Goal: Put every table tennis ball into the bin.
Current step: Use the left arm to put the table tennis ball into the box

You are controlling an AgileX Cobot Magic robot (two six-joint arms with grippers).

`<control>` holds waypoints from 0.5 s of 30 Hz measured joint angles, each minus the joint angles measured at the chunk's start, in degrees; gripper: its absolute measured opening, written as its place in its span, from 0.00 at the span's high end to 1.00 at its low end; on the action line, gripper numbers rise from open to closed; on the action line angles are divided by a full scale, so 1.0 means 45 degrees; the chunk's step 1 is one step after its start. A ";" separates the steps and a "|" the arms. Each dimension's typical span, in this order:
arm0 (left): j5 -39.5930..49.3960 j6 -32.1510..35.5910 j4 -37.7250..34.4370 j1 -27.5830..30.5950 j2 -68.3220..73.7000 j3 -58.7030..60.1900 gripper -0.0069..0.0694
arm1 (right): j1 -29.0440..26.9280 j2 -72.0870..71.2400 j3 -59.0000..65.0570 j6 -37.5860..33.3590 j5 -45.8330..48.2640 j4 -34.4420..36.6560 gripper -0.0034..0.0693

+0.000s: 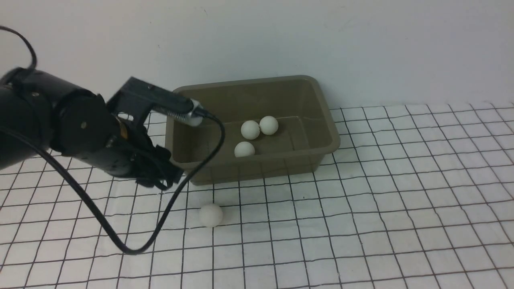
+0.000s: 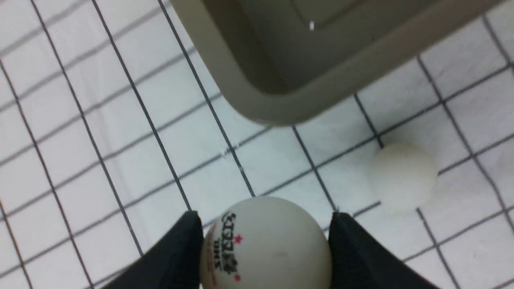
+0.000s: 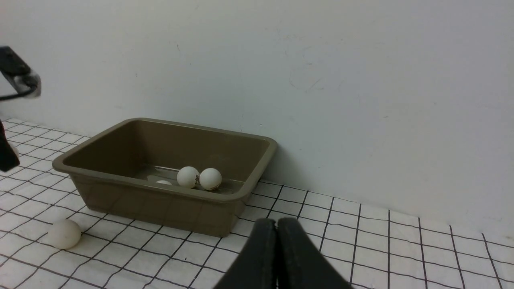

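My left gripper [image 2: 265, 214] is shut on a white table tennis ball [image 2: 267, 249] with a dark printed mark, held above the checked cloth just off a corner of the olive-grey bin [image 2: 257, 92]. In the front view this gripper [image 1: 160, 178] hangs at the bin's [image 1: 257, 166] near-left corner and hides its ball. Three balls [image 1: 250, 129] [image 1: 268, 125] [image 1: 244, 149] lie inside the bin. One ball [image 1: 211, 214] rests on the cloth in front of it, and shows as the loose ball [image 2: 403, 176] in the left wrist view. My right gripper [image 3: 277, 220] is shut and empty.
A black cable [image 1: 120, 241] loops from the left arm in the air above the cloth, left of the loose ball. The bin stands close to the back wall [image 1: 361, 48]. Grid-patterned cloth [image 1: 401, 200] covers the table to the right.
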 joint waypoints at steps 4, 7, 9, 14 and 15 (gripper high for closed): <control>-0.0162 0.0000 0.0000 0.0000 -0.0067 -0.0727 0.45 | 0.0000 0.0000 0.0000 0.0000 0.0000 0.0000 0.98; -0.0250 0.0000 0.0000 0.0000 0.0740 -0.1991 0.45 | 0.0000 0.0000 0.0000 0.0015 0.0000 0.0000 0.98; -0.0263 0.0012 0.0000 0.0000 0.1096 -0.2364 0.45 | 0.0000 0.0000 0.0000 0.0064 0.0000 0.0000 0.98; -0.0497 0.0036 0.0000 0.0000 0.3097 -0.4167 0.45 | 0.0000 0.0000 0.0000 0.0403 0.0000 0.0000 0.98; -0.0595 0.0047 0.0000 0.0000 0.3558 -0.4508 0.45 | 0.0000 0.0000 0.0000 0.0478 0.0000 0.0000 0.98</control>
